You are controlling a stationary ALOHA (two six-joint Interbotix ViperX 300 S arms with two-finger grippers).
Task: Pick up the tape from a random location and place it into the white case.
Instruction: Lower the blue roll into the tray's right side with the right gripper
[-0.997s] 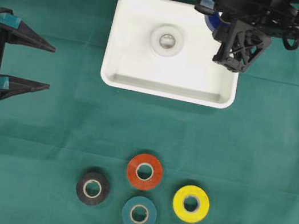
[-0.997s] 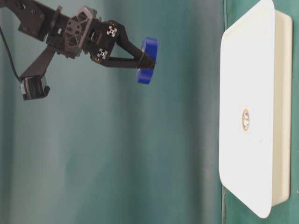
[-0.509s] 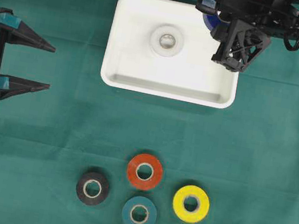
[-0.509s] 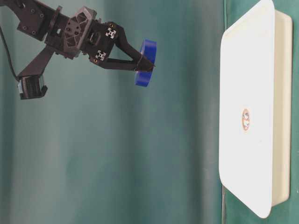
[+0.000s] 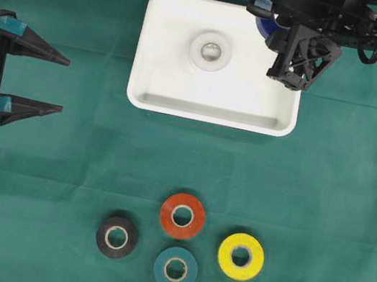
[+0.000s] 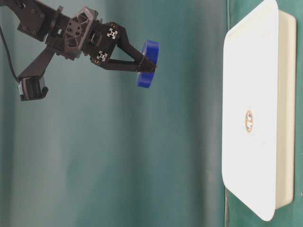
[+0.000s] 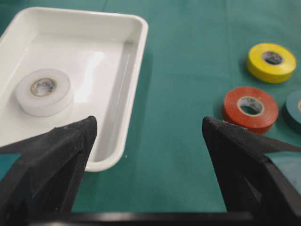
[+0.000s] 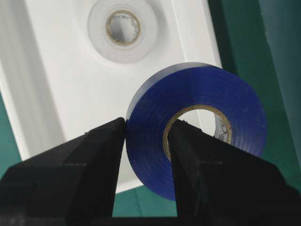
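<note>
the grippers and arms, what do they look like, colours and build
Both are black. The left gripper has long, tapering, pointed fingers with teal blocks at their bases. The right gripper sits on an open lattice-like black frame with small silver screws; its arm carries teal and blue accents, and a black cable trails from it.

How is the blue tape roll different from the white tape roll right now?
The blue tape roll is pinched in the right gripper, up in the air above the white case; the white tape roll lies flat inside that case. Blue stands out sharply, while white nearly blends into the case. The blue roll is tilted; the white one rests on its flat side. Both are rings with a cardboard core.
</note>
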